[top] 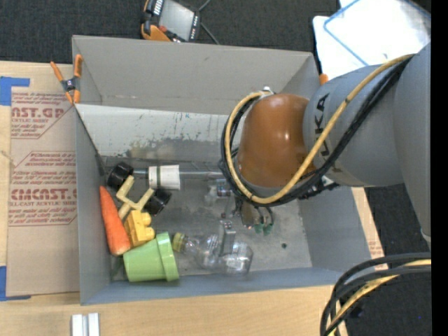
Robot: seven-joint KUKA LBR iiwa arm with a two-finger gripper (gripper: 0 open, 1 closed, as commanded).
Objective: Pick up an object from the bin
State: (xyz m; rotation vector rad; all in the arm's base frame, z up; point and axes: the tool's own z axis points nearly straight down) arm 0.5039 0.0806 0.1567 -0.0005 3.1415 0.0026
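Hanging near the front wall of the bin (pixel 189 68), the gripper (pixel 228 233) sits right above a clear crumpled plastic bottle (pixel 222 256); whether it is open or closed cannot be told. A green cup (pixel 150 259), yellow block (pixel 140 228) and carrot (pixel 113 222) crowd the left side, while bare floor lies to the right.

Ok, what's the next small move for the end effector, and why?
Probably ease straight down: the end effector sits over the clear plastic piece by the bin's near wall, and the green cup and carrot lie off to the side.
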